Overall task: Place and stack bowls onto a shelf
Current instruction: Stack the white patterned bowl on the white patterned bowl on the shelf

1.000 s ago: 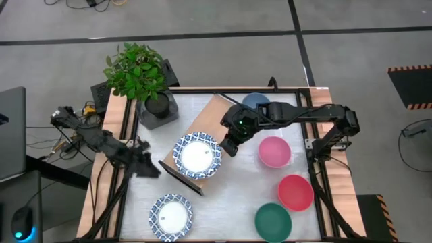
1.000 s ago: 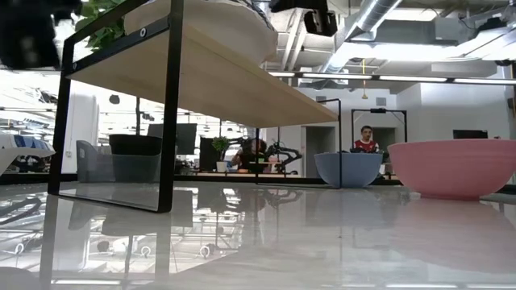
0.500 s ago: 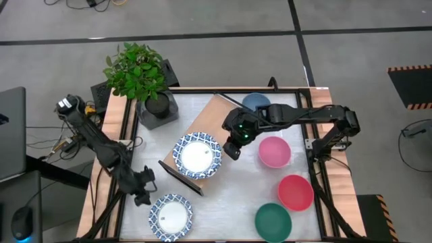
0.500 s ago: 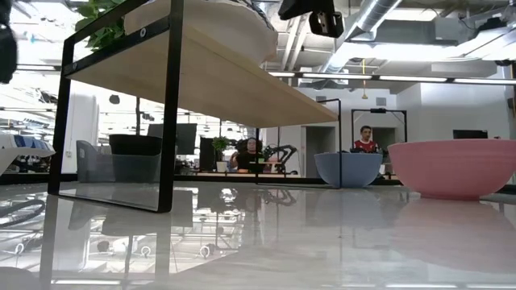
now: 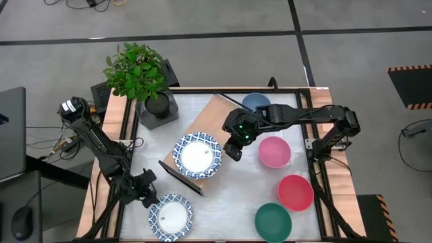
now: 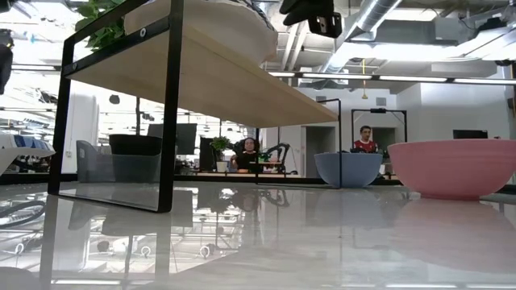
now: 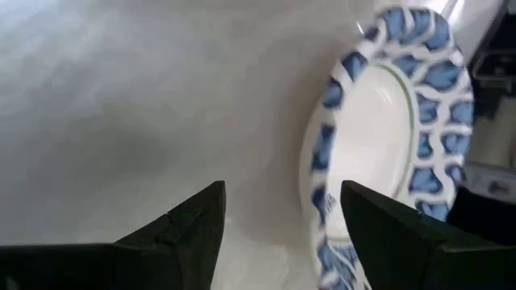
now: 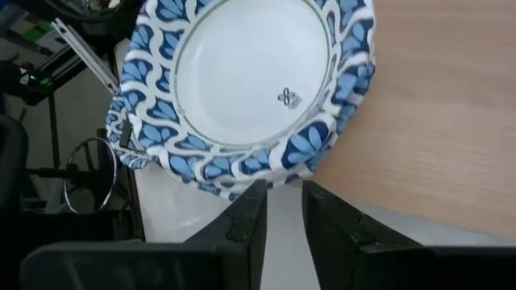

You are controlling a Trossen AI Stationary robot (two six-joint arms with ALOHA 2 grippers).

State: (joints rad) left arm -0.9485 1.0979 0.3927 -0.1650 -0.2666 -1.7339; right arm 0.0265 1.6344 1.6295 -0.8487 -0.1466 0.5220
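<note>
1. White-and-blue, the loose dish (image 5: 171, 217) sits on the tabletop (image 5: 223, 202) off the shelf (image 5: 206, 135)'s near end, and the left gripper (image 5: 144, 192) hangs just beside its left rim, fingers apart and empty.
2. From that wrist, the dish (image 7: 387, 137) lies just ahead and slightly to one side of the spread fingers (image 7: 181, 229); the left arm is clearly the nearer one.
3. On the shelf's near end rest stacked patterned dishes (image 5: 197, 154), where this one likely belongs.
4. Right of that stack hovers the right gripper (image 5: 233, 150), fingers a narrow gap apart, holding nothing, possibly crowding the drop spot.
5. Farther right of the shelf: blue bowl (image 5: 256, 102), pink bowl (image 5: 274, 151), red bowl (image 5: 295, 192), teal bowl (image 5: 273, 221), all untouched.
</note>
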